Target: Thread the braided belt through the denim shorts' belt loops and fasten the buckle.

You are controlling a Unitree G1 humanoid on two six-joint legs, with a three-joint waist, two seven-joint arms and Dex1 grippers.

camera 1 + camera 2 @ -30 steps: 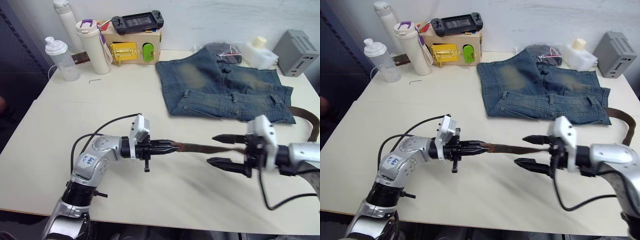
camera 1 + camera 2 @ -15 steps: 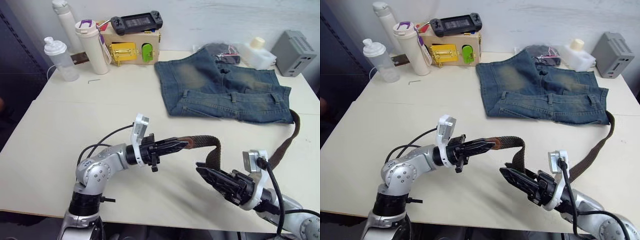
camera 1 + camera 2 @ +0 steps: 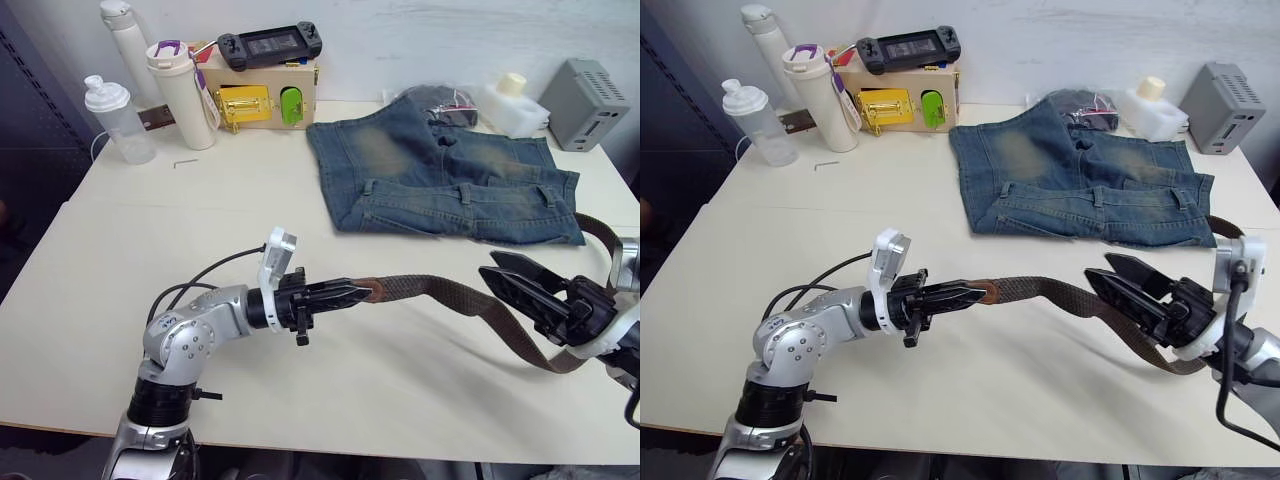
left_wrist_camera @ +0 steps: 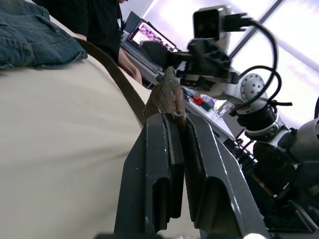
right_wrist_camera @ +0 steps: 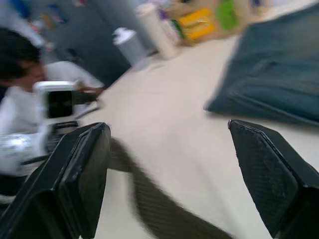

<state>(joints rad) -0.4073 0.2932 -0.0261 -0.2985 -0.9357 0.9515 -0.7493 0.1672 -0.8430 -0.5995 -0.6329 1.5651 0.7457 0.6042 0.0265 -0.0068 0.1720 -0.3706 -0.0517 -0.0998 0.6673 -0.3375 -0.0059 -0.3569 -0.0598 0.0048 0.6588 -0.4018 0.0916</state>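
No writing is legible; the left gripper [image 3: 362, 294], lower centre, reaches level rightward clamped on the belt [image 3: 450, 296] tip, while the right gripper [image 3: 520, 290], lower right, gapes wide beside the strap, below the shorts [image 3: 440, 170].

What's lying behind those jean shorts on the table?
Behind the denim shorts sits a dark bundle in a clear bag, beside a white plastic bottle. The shorts cover the bundle's lower part, so its contents stay unclear.

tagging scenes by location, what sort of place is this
Probably a robotics lab or test room: a plain table set with practice items, a wooden latch box, denim shorts, and a laptop with a seated person nearby.
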